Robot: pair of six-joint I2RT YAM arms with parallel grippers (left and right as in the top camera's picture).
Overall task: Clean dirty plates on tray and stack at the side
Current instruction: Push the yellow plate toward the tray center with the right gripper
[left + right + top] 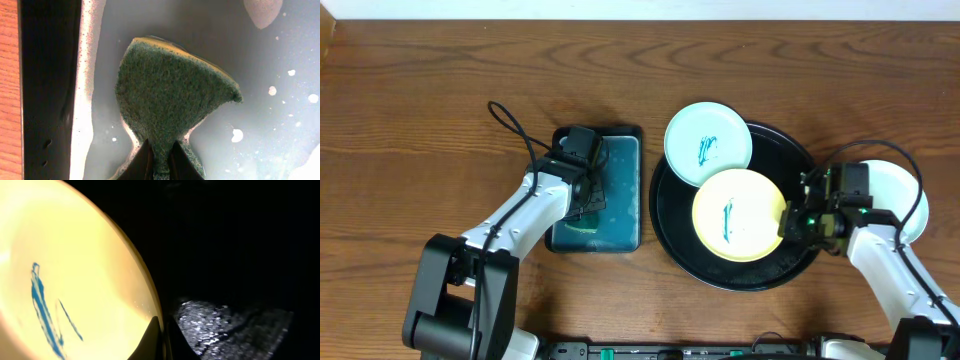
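Tabletop (420, 100) of dark wood carries everything. Widest on it is the black tray (782, 152), to the right of centre. The teal tray (620, 215) sits just left of it and holds soapy water.

The yellow plate (750, 205) lies on the black tray, its face scribbled in teal. A mint-white plate (708, 143), also marked, overlaps the tray's far-left rim. A third plate (892, 190) rests off the tray on the right, partly under the arm, and shows no marks where it is visible.

The sponge (170, 100) is in the suds, scouring side up. The left gripper (160, 162) pinches it across the middle. The right gripper (161, 335) is clamped on the yellow plate's right rim, so the plate spreads away to the left of its fingers.

That hold is the likely weak point. It is a thin edge grip on a glossy plate (and a wet sponge is on its way), so scrubbing pressure could pivot the plate or slide it free. The sponge is also well apart from the plate, and may drip across the table between the trays.
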